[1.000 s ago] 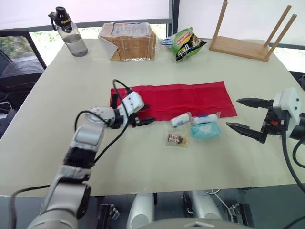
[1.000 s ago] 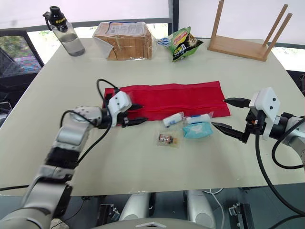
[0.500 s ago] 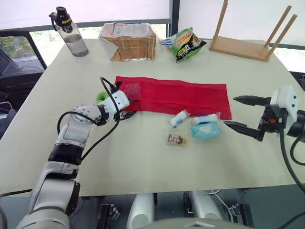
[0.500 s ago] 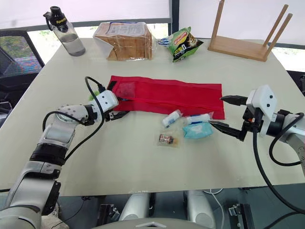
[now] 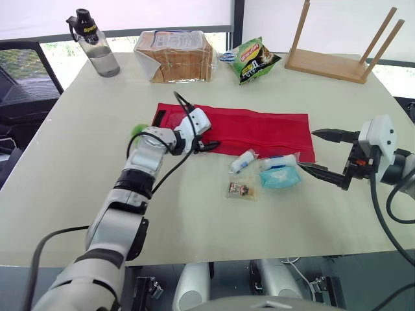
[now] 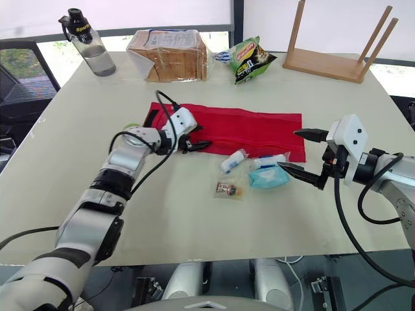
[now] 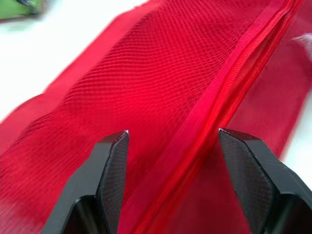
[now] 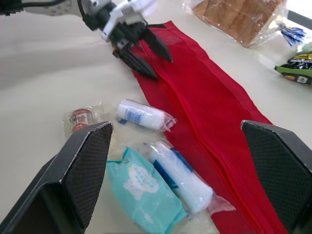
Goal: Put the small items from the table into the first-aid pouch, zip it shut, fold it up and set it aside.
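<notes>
Four small items lie loose on the desk (image 5: pixel 194 220), just in front of the red pouch (image 5: pixel 259 128): a white roll (image 5: pixel 244 161), a second wrapped roll (image 5: pixel 279 161), a teal wipe pack (image 5: pixel 280 177) and a small clear packet (image 5: pixel 240 189). You have the pouch spread flat, unfolded, mid-desk. Your left hand (image 5: pixel 210 143) hovers over its left part, fingers apart, straddling the zip line (image 7: pixel 204 112); grasping nothing. Your right hand (image 5: pixel 306 148) hangs by the pouch's right end, near the teal wipe pack, fingers spread wide, empty. Second wrapped roll touches the teal wipe pack; the small clear packet sits apart, toward the near edge.
</notes>
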